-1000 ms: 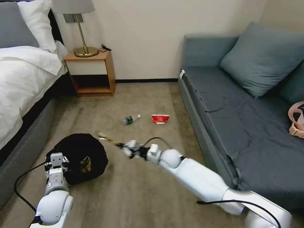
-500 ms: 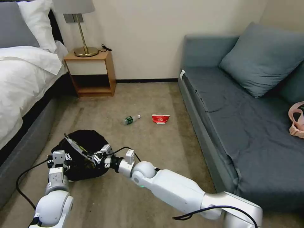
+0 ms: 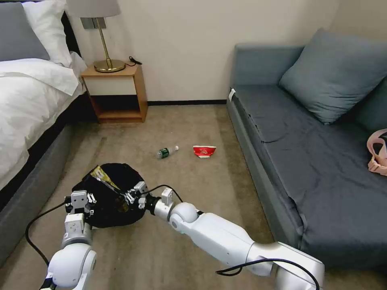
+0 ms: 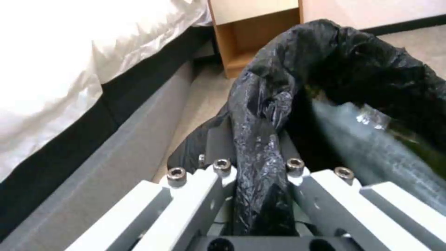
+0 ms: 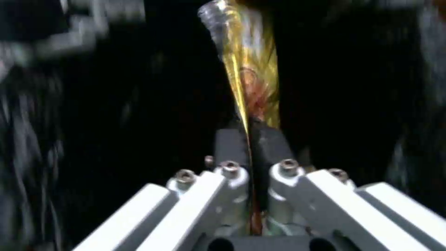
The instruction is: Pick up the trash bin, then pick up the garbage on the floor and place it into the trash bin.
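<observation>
My right tool point(image 3: 130, 197) pinches the wrapper point(image 3: 104, 177) over the bin point(image 3: 117, 211) (left tool point(image 3: 79, 200) clamps its rim).

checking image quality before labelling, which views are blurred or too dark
Head view: sharp and evenly lit, with the small bottle and red carton crisp on the carpet. Left wrist view: the trash bin bag is smeared at its right edge. Right wrist view: motion blur at both sides, dark surround, glare on the gold snack wrapper.
</observation>
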Available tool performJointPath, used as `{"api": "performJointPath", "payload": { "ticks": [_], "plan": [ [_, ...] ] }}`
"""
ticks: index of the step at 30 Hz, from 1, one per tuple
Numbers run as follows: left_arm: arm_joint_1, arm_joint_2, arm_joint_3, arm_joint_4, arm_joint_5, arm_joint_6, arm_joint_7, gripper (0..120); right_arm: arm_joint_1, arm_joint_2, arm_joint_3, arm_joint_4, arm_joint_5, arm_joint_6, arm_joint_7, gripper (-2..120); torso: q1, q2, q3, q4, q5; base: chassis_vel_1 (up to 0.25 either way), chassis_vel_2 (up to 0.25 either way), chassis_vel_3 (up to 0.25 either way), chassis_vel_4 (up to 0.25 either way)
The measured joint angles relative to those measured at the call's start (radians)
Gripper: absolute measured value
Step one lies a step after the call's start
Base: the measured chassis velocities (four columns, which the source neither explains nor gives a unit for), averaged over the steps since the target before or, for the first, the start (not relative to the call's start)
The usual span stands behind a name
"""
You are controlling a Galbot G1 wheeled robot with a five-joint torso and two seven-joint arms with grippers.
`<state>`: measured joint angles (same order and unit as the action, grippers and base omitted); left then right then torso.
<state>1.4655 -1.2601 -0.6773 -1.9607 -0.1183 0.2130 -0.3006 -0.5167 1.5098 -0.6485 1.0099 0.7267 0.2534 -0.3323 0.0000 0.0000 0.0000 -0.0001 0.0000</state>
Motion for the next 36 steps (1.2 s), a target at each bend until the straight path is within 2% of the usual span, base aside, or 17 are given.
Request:
{"api": "performJointPath", "payload": {
  "ticks": [2,7,8,10,12,14,16,19,20,22,23,24,25,26,27,30,36],
  "plan": [
    [0.001,-0.001,-0.001,-0.001,0.0,0.002,-0.002,4,-0.004,-0.009,-0.001,0.006,-0.03,0.001,0.004,17,0.0,0.0,0.0,0.0,0.0,0.0,0.0,0.0,0.0],
    [0.001,-0.003,-0.001,0.004,0.0,0.003,-0.004,4,-0.002,-0.017,0.0,0.021,-0.064,0.0,0.021,33,0.0,0.0,0.0,0.0001,0.0,0.0,0.0,0.0,0.0],
    [0.001,-0.003,-0.001,0.004,0.0,0.003,-0.004,4,-0.002,-0.017,0.0,0.021,-0.064,0.0,0.021,33,0.0,0.0,0.0,0.0001,0.0,0.0,0.0,0.0,0.0],
    [-0.002,-0.003,-0.001,0.011,0.0,0.004,-0.006,4,-0.001,-0.023,0.007,0.038,-0.091,0.0,0.035,44,0.0,0.0,0.0,0.0002,0.0,0.0,0.0,0.0,0.0],
    [-0.003,-0.002,-0.001,0.012,-0.001,0.004,-0.007,4,-0.001,-0.026,0.01,0.045,-0.096,0.0,0.038,47,0.0,0.0,0.0,0.0001,0.0,0.0,0.0,0.0,0.0],
    [-0.006,0.002,-0.007,0.019,-0.019,0.005,-0.014,4,-0.001,-0.044,0.043,0.092,-0.104,-0.009,0.064,61,0.0,0.0,0.0,0.0001,0.0,0.0,0.0,0.0,0.0],
    [-0.007,0.002,-0.008,0.02,-0.022,0.005,-0.015,4,-0.001,-0.046,0.051,0.098,-0.105,-0.01,0.068,62,0.0,0.0,0.0,0.0001,0.0,0.0,0.0,0.0,0.0],
    [-0.011,0.002,-0.014,0.022,-0.052,0.009,-0.025,4,-0.018,-0.065,0.136,0.169,-0.136,-0.034,0.16,77,0.0,0.0,0.0,0.0002,0.0002,0.0,0.0,0.0,0.0],
    [-0.011,0.002,-0.014,0.022,-0.052,0.009,-0.025,4,-0.018,-0.065,0.136,0.169,-0.136,-0.034,0.16,77,0.0,0.0,0.0,0.0002,0.0002,0.0,0.0,0.0,0.0],
    [-0.016,-0.002,-0.016,0.02,-0.082,0.015,-0.038,4,-0.03,-0.09,0.189,0.236,-0.159,-0.102,0.322,87,0.0,0.0,0.0,0.0002,0.0001,0.0,0.0,0.0,0.0],
    [-0.016,-0.002,-0.016,0.02,-0.082,0.015,-0.038,4,-0.03,-0.09,0.189,0.236,-0.159,-0.102,0.322,87,0.0,0.0,0.0,0.0002,0.0001,0.0,0.0,0.0,0.0],
    [-0.025,-0.006,-0.016,0.019,-0.116,0.021,-0.059,4,-0.035,-0.115,0.208,0.276,-0.173,-0.165,0.426,93,0.0,0.0,0.0,0.0002,0.0002,0.0,0.0,0.0,0.0],
    [-0.03,-0.008,-0.017,0.019,-0.133,0.024,-0.07,4,-0.037,-0.127,0.214,0.289,-0.185,-0.189,0.461,95,0.0,0.0,0.0,0.0002,0.0002,0.0,0.0,0.0,0.0],
    [-0.05,-0.013,-0.018,0.019,-0.228,0.036,-0.115,4,-0.044,-0.155,0.228,0.313,-0.229,-0.245,0.546,99,0.0,0.0,0.0,0.0,0.0001,0.0,0.0,0.0,0.0],
    [-0.05,-0.013,-0.018,0.019,-0.228,0.036,-0.115,4,-0.044,-0.155,0.228,0.313,-0.229,-0.245,0.546,99,0.0,0.0,0.0,0.0,0.0001,0.0,0.0,0.0,0.0],
    [-0.097,-0.016,-0.03,0.022,-0.451,0.058,-0.202,4,-0.075,-0.184,0.276,0.349,-0.253,-0.346,0.68,100,0.0,0.0,0.0,-0.0003,0.0,0.0,0.0,0.0,0.0],
    [-0.119,-0.009,-0.062,0.046,-0.534,0.057,-0.236,4,-0.128,-0.18,0.381,0.378,-0.259,-0.418,0.781,100,0.0,0.0,0.0,0.0,0.0001,0.0,0.0,0.0,0.0]
  ]
}}
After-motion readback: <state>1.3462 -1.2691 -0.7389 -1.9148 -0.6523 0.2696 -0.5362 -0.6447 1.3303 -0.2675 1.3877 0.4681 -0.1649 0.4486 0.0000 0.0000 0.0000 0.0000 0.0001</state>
